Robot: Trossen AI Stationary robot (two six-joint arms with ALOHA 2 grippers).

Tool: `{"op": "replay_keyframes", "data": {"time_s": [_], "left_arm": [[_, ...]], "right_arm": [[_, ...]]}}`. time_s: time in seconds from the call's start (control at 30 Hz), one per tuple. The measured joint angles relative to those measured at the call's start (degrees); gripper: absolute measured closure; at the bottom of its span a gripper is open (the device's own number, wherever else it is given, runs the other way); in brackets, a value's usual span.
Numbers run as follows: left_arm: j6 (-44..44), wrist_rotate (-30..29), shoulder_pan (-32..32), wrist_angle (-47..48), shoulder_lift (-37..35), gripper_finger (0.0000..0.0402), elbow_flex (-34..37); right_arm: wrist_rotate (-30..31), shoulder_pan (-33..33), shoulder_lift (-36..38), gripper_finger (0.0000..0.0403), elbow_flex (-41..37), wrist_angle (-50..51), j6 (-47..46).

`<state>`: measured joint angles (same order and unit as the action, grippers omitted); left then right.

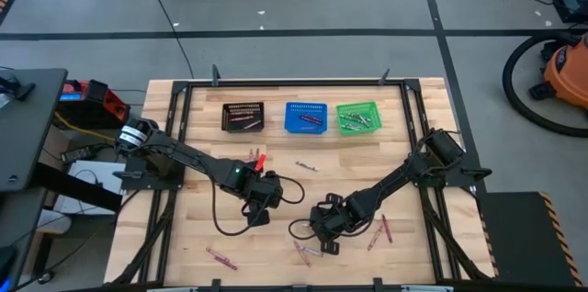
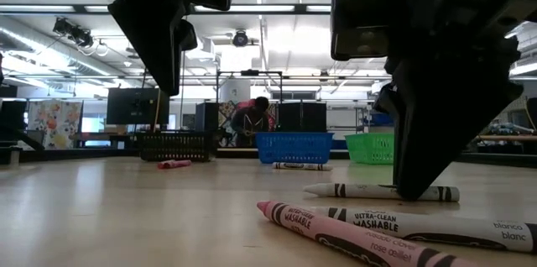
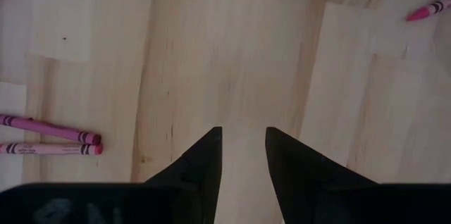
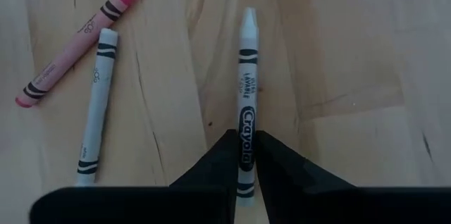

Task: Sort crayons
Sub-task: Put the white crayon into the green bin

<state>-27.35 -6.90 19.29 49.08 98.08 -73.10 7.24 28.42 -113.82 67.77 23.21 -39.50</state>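
Observation:
A white crayon (image 4: 246,76) lies flat on the wooden table (image 1: 202,237), and my right gripper (image 4: 246,139) has come down over it near the table's front middle (image 1: 323,234). Beside it lie a pink crayon (image 4: 77,41) and another white crayon (image 4: 97,104). My left gripper (image 3: 243,139) hangs open above bare wood left of centre (image 1: 260,211), nothing between its fingers. Two pink crayons (image 3: 49,139) lie side by side near it. More crayons lie in the black (image 1: 243,116), blue (image 1: 306,117) and green (image 1: 358,117) baskets. My right gripper is closing on the white crayon from its two long sides (image 4: 246,122) with its two fingers, not yet gripping it, closer to the flat end than to the tip. The fingers come from above, slanting steeply down. The crayon lies level on the table (image 2: 382,191).
The three mesh baskets stand in a row at the table's far side. Loose crayons lie scattered: a red one (image 1: 260,157), a white one (image 1: 306,166), a pink one (image 1: 220,257) near the front left, two more (image 1: 381,230) right of my right gripper. Cables trail from both arms.

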Motion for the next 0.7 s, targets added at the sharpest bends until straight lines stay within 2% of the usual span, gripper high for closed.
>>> {"op": "replay_keyframes", "data": {"time_s": [0.33, 0.7], "left_arm": [[0.07, 0.00, 0.00, 0.04, 0.00, 0.0281, 0.02], [0.09, 0.00, 0.00, 0.04, 0.00, 0.0281, 0.01]], "right_arm": [[-1.13, -0.33, -0.03, 0.0379, -0.07, 0.05, -1.06], [0.71, -0.50, 3.61, 0.0384, -0.48, 0.50, -0.53]]}}
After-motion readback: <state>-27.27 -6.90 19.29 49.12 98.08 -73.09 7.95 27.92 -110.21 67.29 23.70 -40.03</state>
